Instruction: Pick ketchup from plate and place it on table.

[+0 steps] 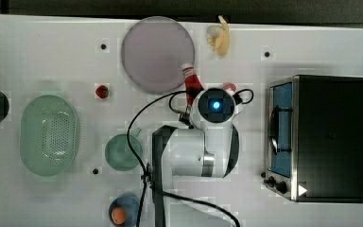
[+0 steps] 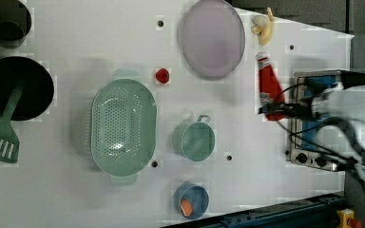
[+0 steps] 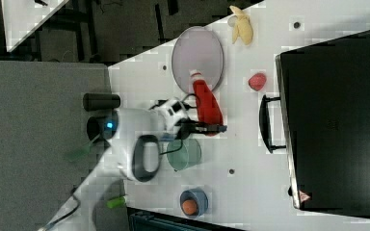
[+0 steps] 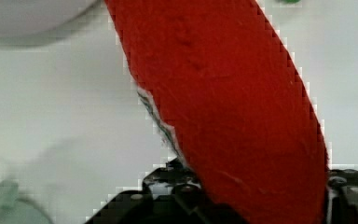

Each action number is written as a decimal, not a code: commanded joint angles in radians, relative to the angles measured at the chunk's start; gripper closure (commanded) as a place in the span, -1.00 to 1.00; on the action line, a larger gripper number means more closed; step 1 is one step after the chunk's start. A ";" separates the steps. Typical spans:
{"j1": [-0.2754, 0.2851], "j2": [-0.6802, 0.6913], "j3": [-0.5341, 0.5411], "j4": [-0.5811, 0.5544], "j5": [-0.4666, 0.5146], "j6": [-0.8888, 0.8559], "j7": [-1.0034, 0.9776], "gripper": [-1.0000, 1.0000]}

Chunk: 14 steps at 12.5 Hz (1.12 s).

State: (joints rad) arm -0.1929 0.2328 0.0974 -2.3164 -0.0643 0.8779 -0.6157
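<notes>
Red fabric ketchup (image 2: 270, 88) hangs clamped at its base in the gripper (image 2: 276, 110), lifted off the plate (image 1: 158, 53); the left view shows it over bare table (image 2: 76, 47) between plate and toaster oven (image 2: 313, 142), white cap (image 2: 262, 57) pointing toward the banana. In the wrist view the bottle (image 4: 223, 102) runs out from between the dark jaws, which are closed on its wide end. A white label edge shows there, with print too small to read.

Around it: the peeled banana (image 1: 220, 38) lies near the plate's rim at the table's far edge, a strawberry (image 1: 102, 91) sits on the top view's left of the plate, and another red fruit (image 3: 257, 81) lies near the oven's handle. Farther off stand a green cup (image 2: 197, 140), the green perforated basket (image 2: 122, 124) and a blue bowl (image 2: 191, 199) holding something orange. Nothing lies on the table right under the bottle
</notes>
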 commanded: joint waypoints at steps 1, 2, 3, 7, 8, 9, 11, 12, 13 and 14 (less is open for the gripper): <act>0.003 0.009 0.009 -0.032 0.006 0.096 0.096 -0.15; 0.003 0.031 0.009 -0.031 0.006 0.111 0.105 -0.15; 0.002 0.049 0.008 -0.031 0.008 0.118 0.110 -0.23; 0.003 0.044 0.012 -0.013 0.019 0.142 0.110 -0.99; 0.003 0.030 0.014 0.009 0.020 0.140 0.112 -1.00; 0.004 0.014 0.017 0.040 0.020 0.135 0.119 -1.00; 0.005 -0.017 0.024 0.118 0.020 0.066 0.176 -1.00; 0.005 -0.030 0.029 0.164 0.020 0.004 0.239 -1.00; 0.005 -0.041 0.035 0.215 0.020 -0.065 0.315 -1.00; 0.006 -0.050 0.043 0.272 0.020 -0.129 0.394 -1.00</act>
State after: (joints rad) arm -0.1917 0.2385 0.1332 -2.1094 -0.0478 0.7739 -0.3792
